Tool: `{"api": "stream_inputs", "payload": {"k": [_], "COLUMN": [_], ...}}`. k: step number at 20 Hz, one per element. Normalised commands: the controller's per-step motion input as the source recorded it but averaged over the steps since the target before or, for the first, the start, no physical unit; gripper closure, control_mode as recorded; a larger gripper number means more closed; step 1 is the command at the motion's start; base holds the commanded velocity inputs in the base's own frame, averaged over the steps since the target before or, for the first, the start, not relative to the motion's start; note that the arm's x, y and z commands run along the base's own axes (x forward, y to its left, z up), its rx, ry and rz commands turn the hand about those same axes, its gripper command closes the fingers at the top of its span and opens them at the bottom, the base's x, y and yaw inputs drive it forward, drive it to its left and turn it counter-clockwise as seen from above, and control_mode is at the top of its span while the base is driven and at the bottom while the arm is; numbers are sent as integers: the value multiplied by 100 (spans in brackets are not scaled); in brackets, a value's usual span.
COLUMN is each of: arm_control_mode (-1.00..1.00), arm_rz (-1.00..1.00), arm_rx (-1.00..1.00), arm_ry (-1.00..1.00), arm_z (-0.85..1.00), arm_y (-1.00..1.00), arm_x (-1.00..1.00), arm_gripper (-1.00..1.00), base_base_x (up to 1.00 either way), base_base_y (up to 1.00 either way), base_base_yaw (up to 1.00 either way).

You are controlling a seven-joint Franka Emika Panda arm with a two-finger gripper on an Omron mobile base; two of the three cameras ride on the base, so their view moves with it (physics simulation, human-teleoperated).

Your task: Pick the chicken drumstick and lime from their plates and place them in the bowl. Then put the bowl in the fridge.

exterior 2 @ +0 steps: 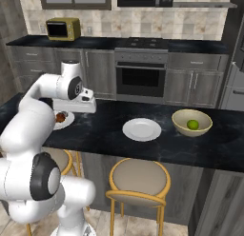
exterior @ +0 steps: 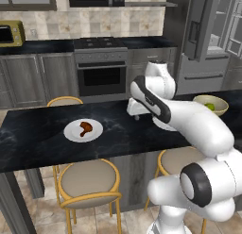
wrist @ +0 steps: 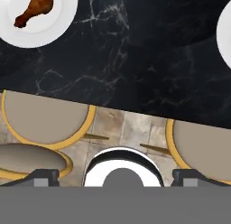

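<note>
We see a glossy black marble counter with pale veins carrying a flat white plate with the reddish-brown chicken drumstick, a second plate lying bare, and a deep tan bowl cradling the round yellow-green lime. In the hand view both plates are cut off at the frame edges. The gripper hangs above the counter's near edge with its jaws wide apart and gripping nothing, the drumstick well off to one side.
</note>
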Motion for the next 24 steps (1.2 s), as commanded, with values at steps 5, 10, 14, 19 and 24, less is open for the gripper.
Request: {"api": "stream_inputs", "payload": {"k": [5,10,14,19,24], "arm_control_mode": [-100,-100,-100,-100,-100], "arm_rz": [0,-3,-15,-22,-20], "arm_rx": [0,0,0,1,0], "arm_ry": [1,4,1,4,3], "arm_z": [-1,-8,-16,-22,-24], "arm_y": [86,82,73,61,54], "arm_x": [7,12,11,19,30], "arm_gripper": [-100,-100,-100,-100,-100], "base_base_x": [0,0,0,0,0], "base_base_y": [0,0,0,0,0], "base_base_yaw": [0,0,0,0,0]}}
